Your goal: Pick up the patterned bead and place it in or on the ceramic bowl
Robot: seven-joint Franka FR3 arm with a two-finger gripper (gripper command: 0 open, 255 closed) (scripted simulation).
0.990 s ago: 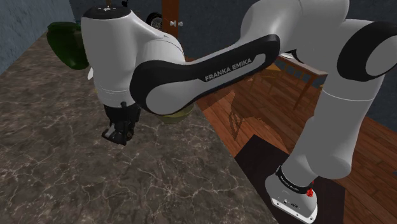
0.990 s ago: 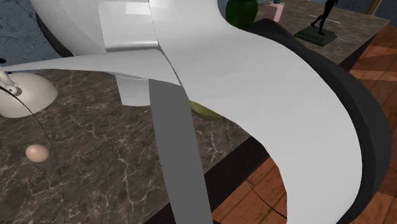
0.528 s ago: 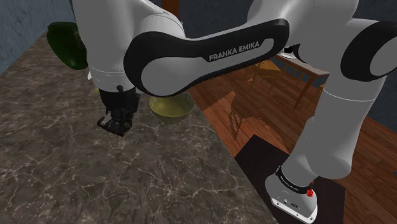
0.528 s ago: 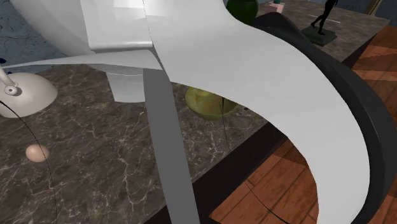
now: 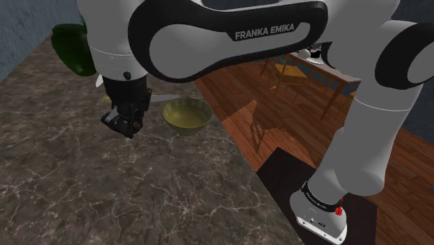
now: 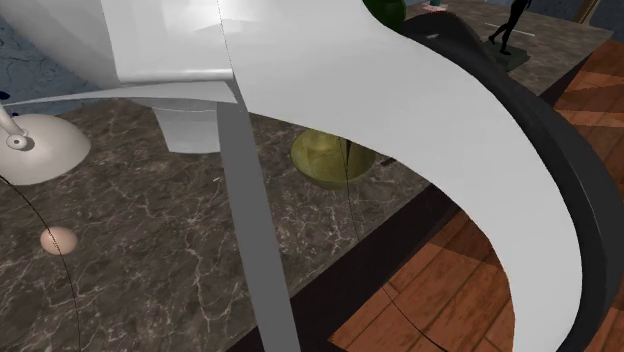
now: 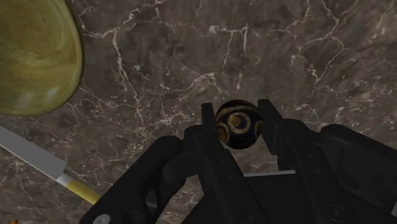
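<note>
Clasped between both fingers of the pincer (image 7: pixel 235 108) and held above the table (image 7: pixel 191 51): the patterned bead (image 7: pixel 238 125), dark with gold rings. Pick-up done, by the look of it; carrying across and placing not yet done. Just beside the pincer, toward the shoulder view's right, the yellow-green ceramic bowl (image 5: pixel 186 120), empty, with a yellow-handled knife (image 7: pixel 35 158) lying near it. Underneath, a dark tabletop veined in white like marble. Farther back, a dark green vase (image 5: pixel 73 45) against a blue-grey wall (image 5: pixel 21 28). Beyond the table's edge, a red-brown plank floor (image 5: pixel 278 139) and a wooden chair (image 5: pixel 282 73).
</note>
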